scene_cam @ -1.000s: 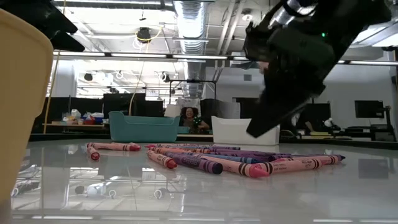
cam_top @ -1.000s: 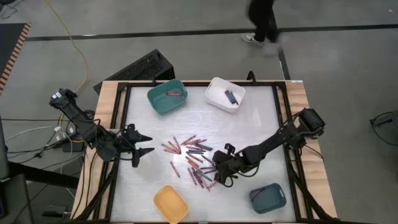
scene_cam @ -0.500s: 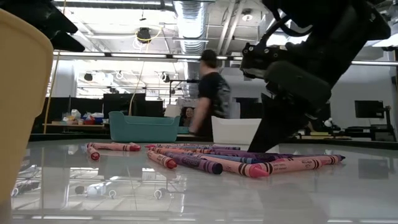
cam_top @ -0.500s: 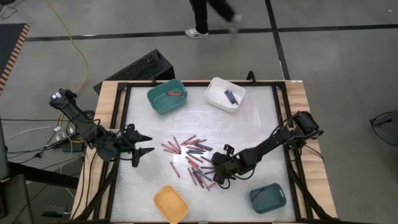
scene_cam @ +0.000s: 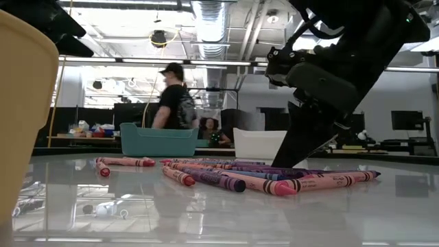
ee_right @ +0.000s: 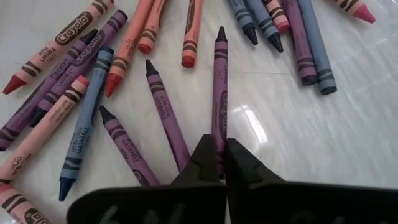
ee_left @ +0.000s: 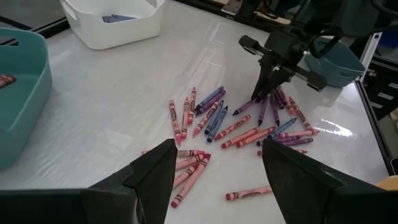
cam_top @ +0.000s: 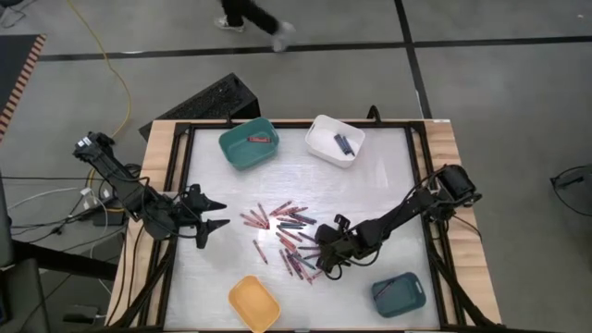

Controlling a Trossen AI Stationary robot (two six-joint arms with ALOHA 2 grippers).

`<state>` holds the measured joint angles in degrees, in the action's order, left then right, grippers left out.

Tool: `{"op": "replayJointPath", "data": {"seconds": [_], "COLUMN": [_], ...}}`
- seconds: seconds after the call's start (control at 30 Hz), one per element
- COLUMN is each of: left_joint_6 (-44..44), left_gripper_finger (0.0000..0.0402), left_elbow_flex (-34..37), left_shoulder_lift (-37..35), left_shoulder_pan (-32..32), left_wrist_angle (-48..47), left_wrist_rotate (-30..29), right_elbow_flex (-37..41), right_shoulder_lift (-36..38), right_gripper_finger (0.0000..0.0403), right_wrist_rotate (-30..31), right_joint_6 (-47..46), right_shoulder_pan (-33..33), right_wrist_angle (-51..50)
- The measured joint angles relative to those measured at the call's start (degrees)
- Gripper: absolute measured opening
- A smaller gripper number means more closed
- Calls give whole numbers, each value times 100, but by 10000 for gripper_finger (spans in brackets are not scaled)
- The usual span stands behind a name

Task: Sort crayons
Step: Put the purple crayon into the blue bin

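Right gripper [ee_right: 217, 155] down in the crayons [cam_top: 287, 236] scattered mid-table, fingers pinched together just over one purple crayon [ee_right: 219, 93] lying flat on the surface. Left gripper [cam_top: 215, 225] parked over the table's left side, jaws spread, holding nothing.

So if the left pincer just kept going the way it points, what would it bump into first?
Probably the nearest pink crayons at the edge of the pile, just ahead of the open left pincer. How high it hangs above the table is unclear, so it might pass over them.
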<state>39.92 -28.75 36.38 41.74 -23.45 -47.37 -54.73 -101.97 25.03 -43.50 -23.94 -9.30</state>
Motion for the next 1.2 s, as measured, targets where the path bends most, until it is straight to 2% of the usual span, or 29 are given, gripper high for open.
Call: {"op": "replayJointPath", "data": {"seconds": [0.27, 0.4, 0.5, 0.63, 0.77, 1.0, 1.2], "left_joint_6": [27, 80, 84, 27, 24, 22, 22], "left_gripper_finger": [228, 228, 228, 228, 228, 228, 228], "left_elbow_flex": [0, 0, 0, 0, 0, 0, 0], "left_shoulder_lift": [0, 0, 0, 0, 0, 0, 0], "left_shoulder_pan": [0, 0, 1, 1, 0, 2, 0], "left_wrist_angle": [0, -2, -2, -2, 0, -2, -2], "left_wrist_rotate": [1, 36, 60, 47, 28, 19, 19], "right_elbow_flex": [3, -3, -1, -1, -1, -1, -1], "right_shoulder_lift": [1091, 1878, 2397, 2962, 3242, 3143, 2859], "right_gripper_finger": [3, 3, 3, 3, 3, 3, 4], "right_wrist_rotate": [37, -652, -1105, -1155, -1140, -1174, -1181], "right_joint_6": [-21, -427, -1196, -2564, -4024, -6278, -6969], "right_shoulder_pan": [-162, -548, -1074, -1988, -2954, -4183, -4535], "right_wrist_angle": [-590, -1233, -1937, -2647, -2943, -3550, -3809]}}
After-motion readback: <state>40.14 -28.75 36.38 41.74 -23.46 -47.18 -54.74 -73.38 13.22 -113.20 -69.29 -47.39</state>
